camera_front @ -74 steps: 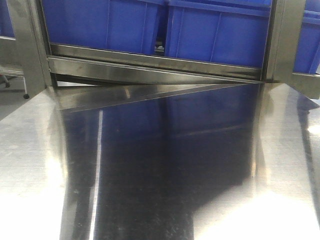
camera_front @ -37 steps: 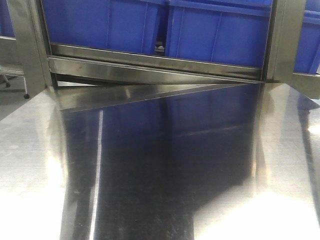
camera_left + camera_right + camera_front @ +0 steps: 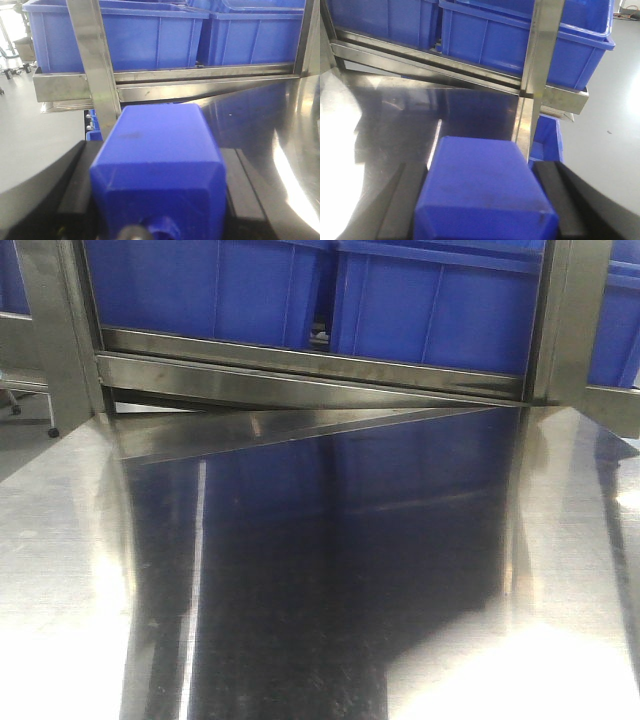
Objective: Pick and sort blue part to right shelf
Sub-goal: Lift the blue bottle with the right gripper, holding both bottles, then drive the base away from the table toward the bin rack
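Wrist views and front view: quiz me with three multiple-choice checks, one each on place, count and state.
1. Where do the blue crates stand?
A. on the rack behind the steel table
B. on the steel table
C. on the floor
2. How many pincers carry a blue block?
A. none
B. one
C. two
3. The left pincer is:
A. open, empty
B. shut on a blue block
C. out of view

1A: the crates sit above the rack's front rail.
2C: the right pincer grips the right block too.
3B: the left block fills the gap between its dark fingers.
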